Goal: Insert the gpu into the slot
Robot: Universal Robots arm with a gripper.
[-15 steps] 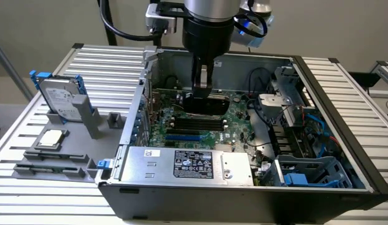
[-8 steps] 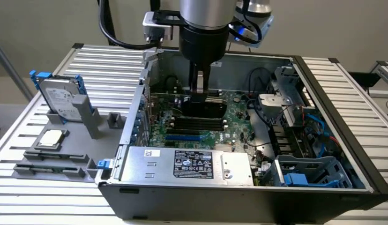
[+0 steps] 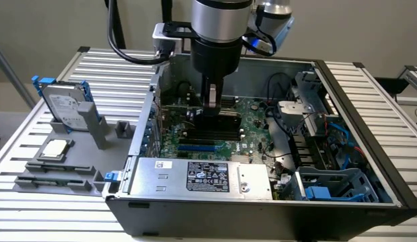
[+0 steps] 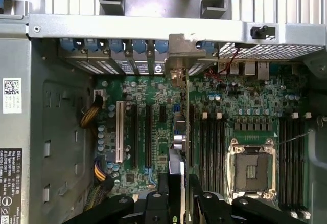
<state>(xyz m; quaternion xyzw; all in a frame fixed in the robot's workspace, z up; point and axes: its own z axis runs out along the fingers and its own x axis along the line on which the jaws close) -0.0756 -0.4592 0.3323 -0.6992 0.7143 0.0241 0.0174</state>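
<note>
Silver-and-black arm (image 3: 218,25), blue joint cap (image 3: 257,45), seemingly black cables (image 3: 120,45)

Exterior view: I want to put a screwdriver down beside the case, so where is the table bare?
Bare slats of the table lie beyond the hard drive, and along the case on the exterior view's right. Crowded: the grey fixture tray, and inside the case, where the end effector holds the gpu.

A slatted aluminium table (image 3: 41,222) carries an open computer case (image 3: 262,219) and, to the exterior view's left, a grey parts holder (image 3: 84,159)
</note>
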